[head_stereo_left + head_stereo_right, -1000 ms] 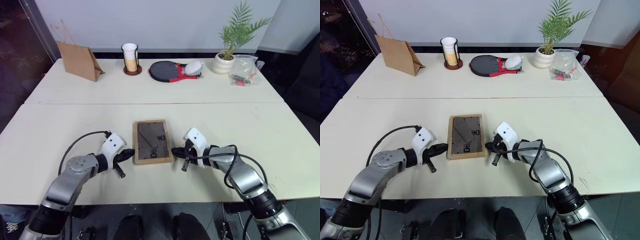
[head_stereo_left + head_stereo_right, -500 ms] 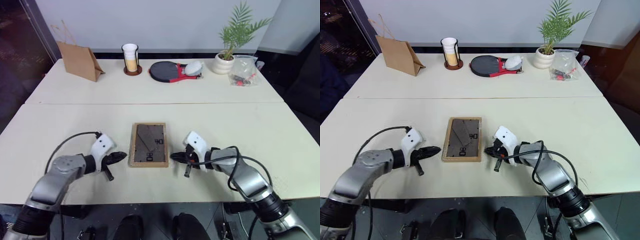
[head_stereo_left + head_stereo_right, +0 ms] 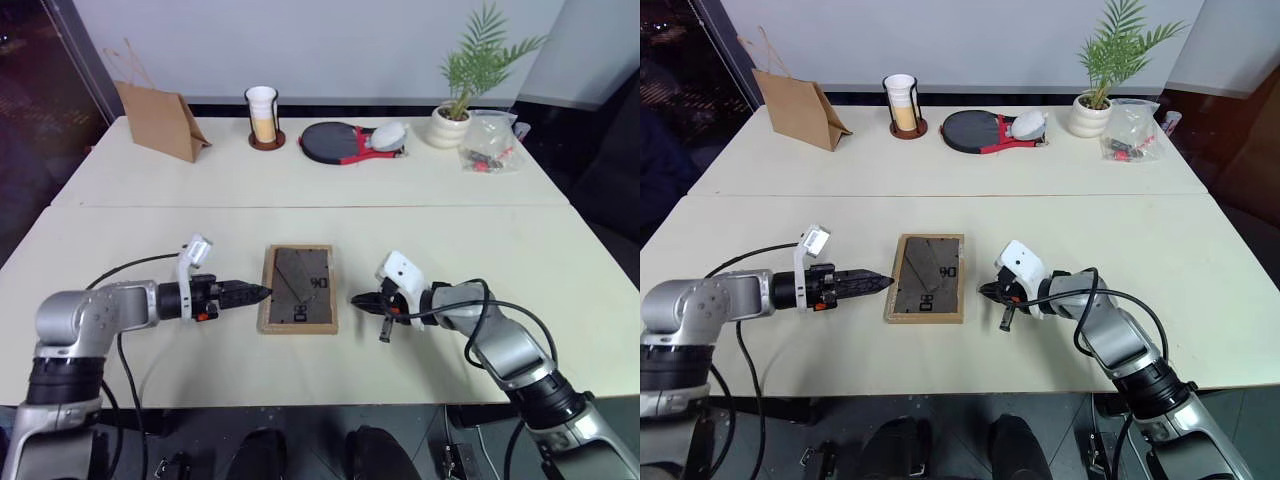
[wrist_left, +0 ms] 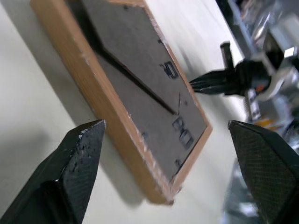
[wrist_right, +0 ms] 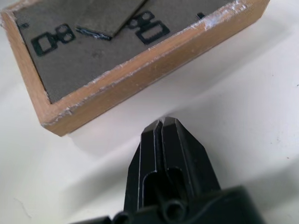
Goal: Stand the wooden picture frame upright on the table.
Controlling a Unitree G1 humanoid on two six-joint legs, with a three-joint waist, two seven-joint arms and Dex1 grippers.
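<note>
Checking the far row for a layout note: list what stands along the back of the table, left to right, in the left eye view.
brown paper bag → cup in a dark holder → table tennis paddles → potted plant → clear plastic bag

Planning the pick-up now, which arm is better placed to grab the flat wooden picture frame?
Left: its tool is open, fingers straddling the light-wood rectangular picture frame's edge. The right tool is shut, just short of it.
</note>
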